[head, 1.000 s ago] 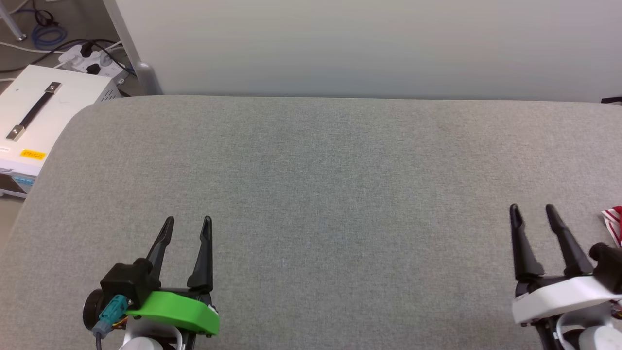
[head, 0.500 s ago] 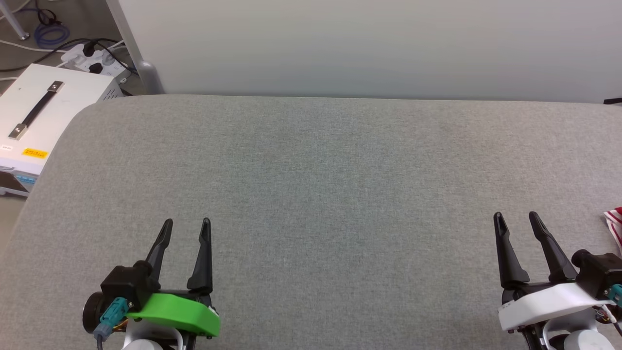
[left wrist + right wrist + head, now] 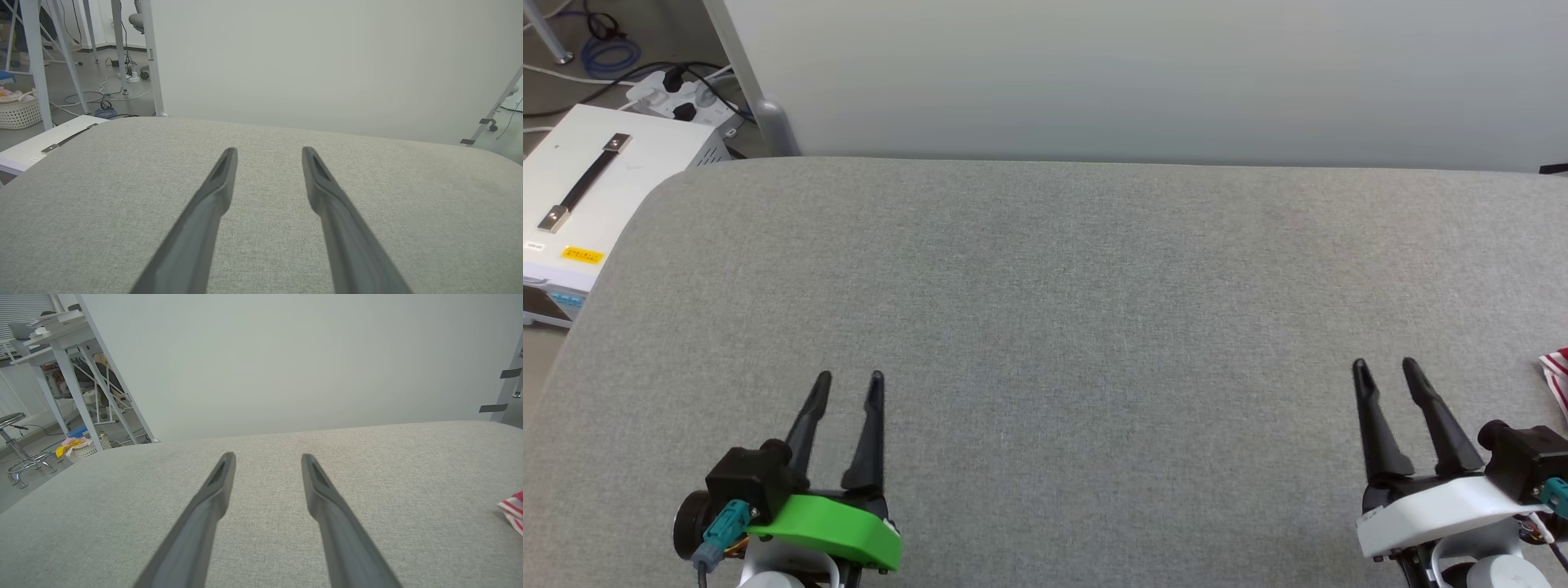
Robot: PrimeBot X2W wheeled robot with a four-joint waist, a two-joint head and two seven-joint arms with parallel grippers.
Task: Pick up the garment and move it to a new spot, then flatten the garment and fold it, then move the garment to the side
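The left end effector [image 3: 849,380] sat at the lower left of the head view, over the grey fabric worktop [image 3: 1054,286]. Its two dark fingers were apart with nothing between them, rising from a green housing. The right end effector [image 3: 1384,366] sat at the lower right on a white housing, fingers likewise spread and empty. In both wrist views the fingers pointed across the bare cloth toward a pale panel [image 3: 1143,73] standing behind the far edge of the worktop. The garment [image 3: 1556,371] lay on the worktop at the right border of the head view. Just a small corner of it showed, red-and-white striped trim, to the right of the right end effector and clear of its fingers. The right wrist view caught the same striped corner [image 3: 512,512] at its right edge, resting flat on the cloth. Off the worktop's far left corner stood a white box [image 3: 580,188] with a black strap handle and a yellow label, and a power strip [image 3: 674,98] with cables lay on the floor beyond it. A pale basket [image 3: 20,112] stood on the floor in the left wrist view.
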